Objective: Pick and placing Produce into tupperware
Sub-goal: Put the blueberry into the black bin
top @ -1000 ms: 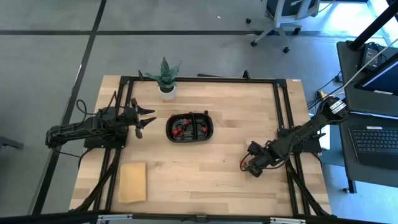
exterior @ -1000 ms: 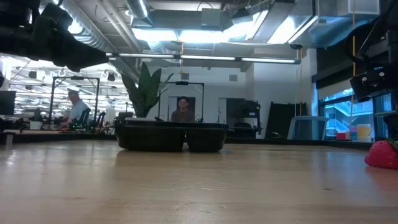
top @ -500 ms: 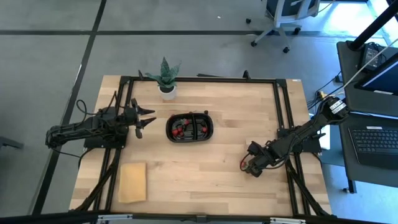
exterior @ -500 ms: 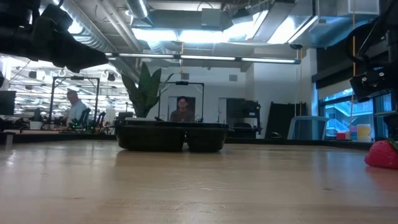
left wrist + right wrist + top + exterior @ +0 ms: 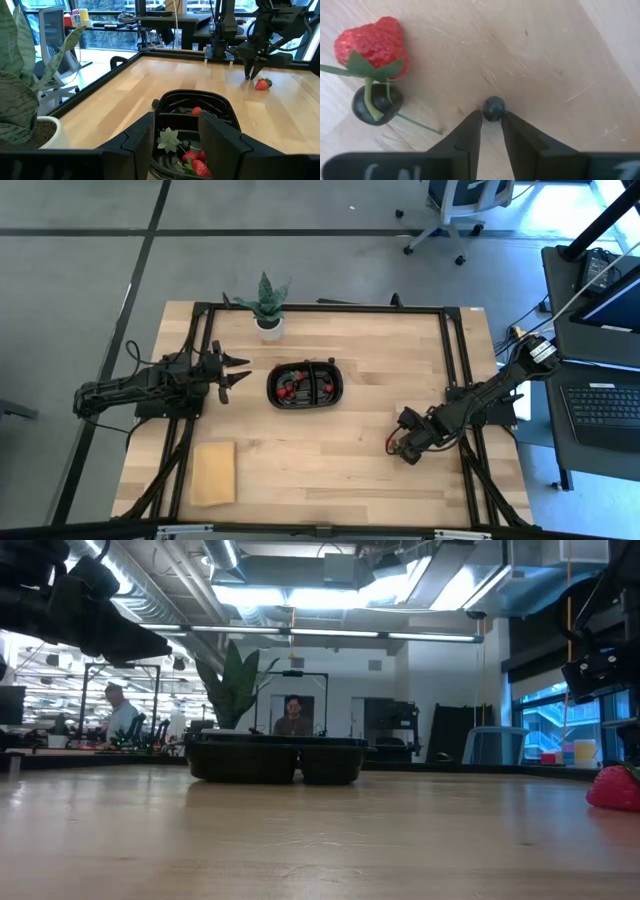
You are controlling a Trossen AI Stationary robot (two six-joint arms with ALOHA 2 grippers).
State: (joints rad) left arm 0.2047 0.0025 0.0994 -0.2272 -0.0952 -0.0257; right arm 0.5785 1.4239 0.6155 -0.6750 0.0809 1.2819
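Note:
The black two-compartment tray (image 5: pixel 340 386) sits mid-table with red berries and green bits inside; the left wrist view shows it just ahead (image 5: pixel 192 97). My left gripper (image 5: pixel 236 370) hovers open to the tray's left, its fingers (image 5: pixel 140 137) framing the tray's near end. My right gripper (image 5: pixel 403 448) is low over the table's right side, part open around a small dark blueberry (image 5: pixel 493 108). Beside it a strawberry (image 5: pixel 372 42) and a dark berry (image 5: pixel 377 103) with a green stem lie on the wood. The strawberry also shows in the low view (image 5: pixel 612 788). My right gripper stands part open with the small blueberry (image 5: pixel 493 108) between the very ends of its two fingers (image 5: pixel 472 125), one on either side. The berry rests on the wooden table top.
A potted plant (image 5: pixel 267 305) stands at the far edge left of centre. A flat tan block (image 5: pixel 213 472) lies near the table's near left corner. Black frame rails (image 5: pixel 455 360) run along the table's sides. Bare wood lies between the tray and my right gripper.
My left gripper has dipped slightly beside the tray; in the low view its dark shape sits a little lower. My right gripper and the berries have kept still.

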